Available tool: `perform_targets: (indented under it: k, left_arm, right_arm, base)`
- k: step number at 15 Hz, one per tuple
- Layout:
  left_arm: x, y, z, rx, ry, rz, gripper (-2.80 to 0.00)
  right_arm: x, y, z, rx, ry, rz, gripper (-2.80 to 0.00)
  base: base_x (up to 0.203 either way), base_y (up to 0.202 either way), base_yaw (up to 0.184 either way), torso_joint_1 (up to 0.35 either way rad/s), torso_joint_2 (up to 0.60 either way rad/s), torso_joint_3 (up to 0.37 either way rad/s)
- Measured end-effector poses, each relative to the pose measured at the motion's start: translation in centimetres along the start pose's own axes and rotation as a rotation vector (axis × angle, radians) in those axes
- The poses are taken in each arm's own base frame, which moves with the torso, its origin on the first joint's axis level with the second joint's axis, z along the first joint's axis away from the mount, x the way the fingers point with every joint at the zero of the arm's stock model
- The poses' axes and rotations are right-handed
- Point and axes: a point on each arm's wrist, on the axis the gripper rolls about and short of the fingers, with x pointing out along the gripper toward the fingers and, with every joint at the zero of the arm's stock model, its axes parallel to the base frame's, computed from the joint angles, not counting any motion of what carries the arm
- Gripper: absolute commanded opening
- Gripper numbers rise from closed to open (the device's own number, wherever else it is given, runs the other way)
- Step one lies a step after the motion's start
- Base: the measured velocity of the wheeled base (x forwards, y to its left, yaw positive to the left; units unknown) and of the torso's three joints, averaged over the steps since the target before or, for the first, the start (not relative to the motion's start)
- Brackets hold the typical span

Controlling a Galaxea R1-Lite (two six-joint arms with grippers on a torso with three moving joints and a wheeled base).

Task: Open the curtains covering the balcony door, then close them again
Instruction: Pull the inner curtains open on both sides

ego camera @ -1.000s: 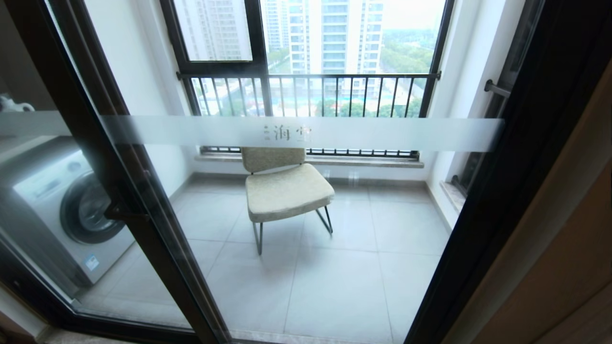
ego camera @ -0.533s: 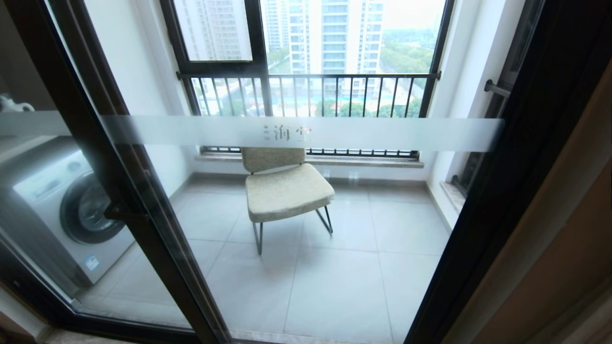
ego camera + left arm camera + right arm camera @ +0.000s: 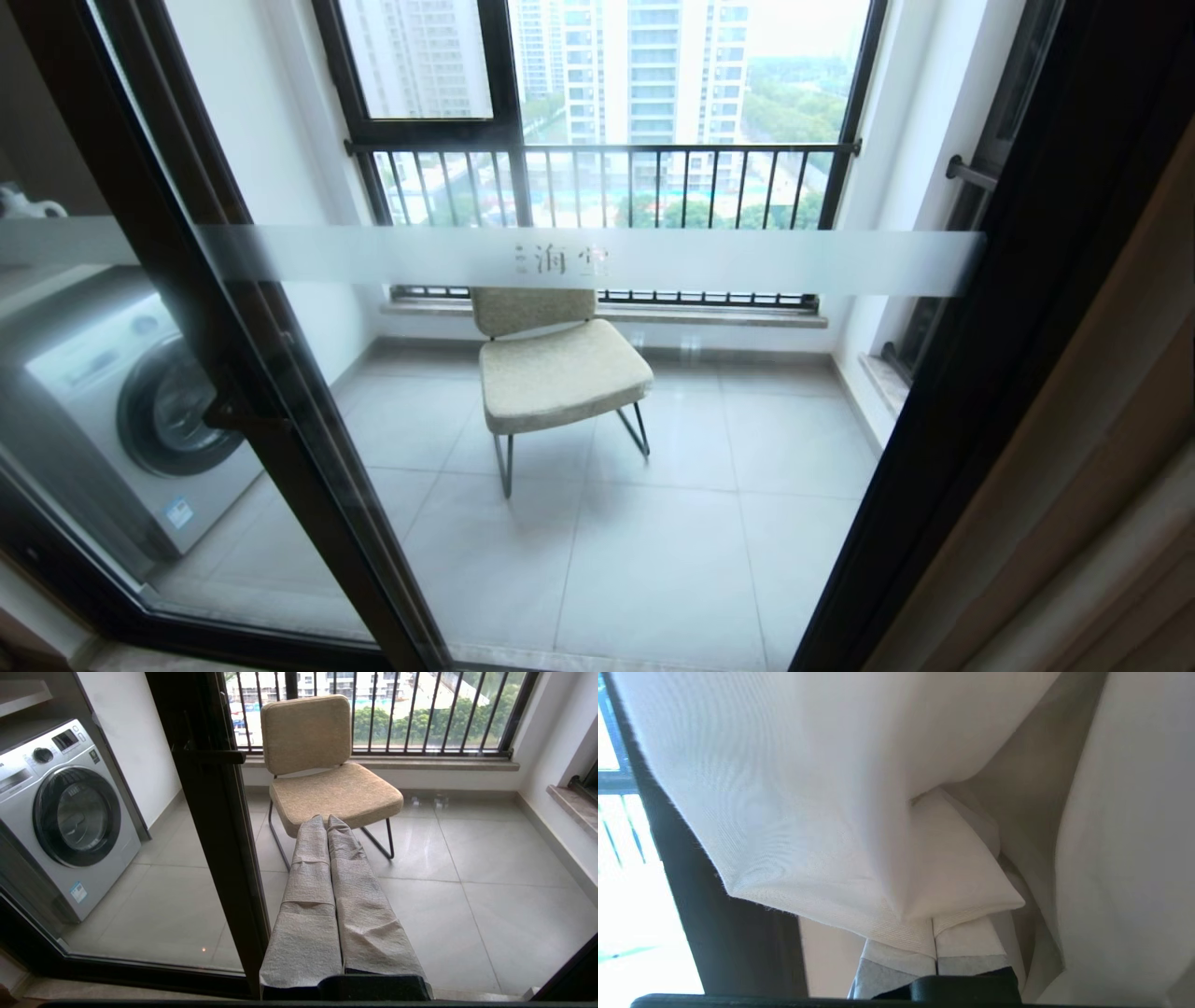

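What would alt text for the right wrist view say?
The right gripper, fingers shut, is buried in folds of the white sheer curtain, with thicker beige-grey curtain behind. The balcony door's black frame and bright glass show at one edge.

black-framed balcony door [image 3: 308, 523] – frosted white band, beige chair [image 3: 560, 369], white sheer curtains [image 3: 822, 788], silver-grey washing machine [image 3: 121, 411]

Right end effector [image 3: 934, 933] is buried in curtains [image 3: 822, 788], fabric crowding above and to the right. Balcony door [image 3: 597, 261] glass and black frame block forward passage.
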Motion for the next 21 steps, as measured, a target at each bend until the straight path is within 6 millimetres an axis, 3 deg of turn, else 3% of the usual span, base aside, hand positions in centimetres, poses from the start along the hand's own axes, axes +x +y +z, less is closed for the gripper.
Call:
perform_targets:
  k: [8, 9, 17, 21]
  left_arm:
    - [0.0, 0.0, 0.0, 0.000, 0.000, 0.000, -2.80]
    - [0.0, 0.0, 0.0, 0.000, 0.000, 0.000, -2.80]
    - [0.0, 0.0, 0.0, 0.000, 0.000, 0.000, -2.80]
    - [0.0, 0.0, 0.0, 0.000, 0.000, 0.001, -2.80]
  right_arm:
    - [-0.8, 0.3, -0.3, 0.006, 0.018, 0.014, -2.80]
    - [-1.0, 0.4, -0.4, 0.007, 0.022, 0.013, 0.00]
    - [-3.8, 1.1, -0.2, 0.007, 0.024, 0.008, 0.00]
    - [-6.9, 1.9, -0.5, -0.006, 0.041, 0.005, 0.00]
  base:
    - [0.000, 0.000, 0.000, 0.000, 0.00, 0.000]
    - [0.000, 0.000, 0.000, 0.000, 0.00, 0.000]
    - [0.000, 0.000, 0.000, 0.000, 0.00, 0.000]
    - [0.000, 0.000, 0.000, 0.000, 0.00, 0.000]
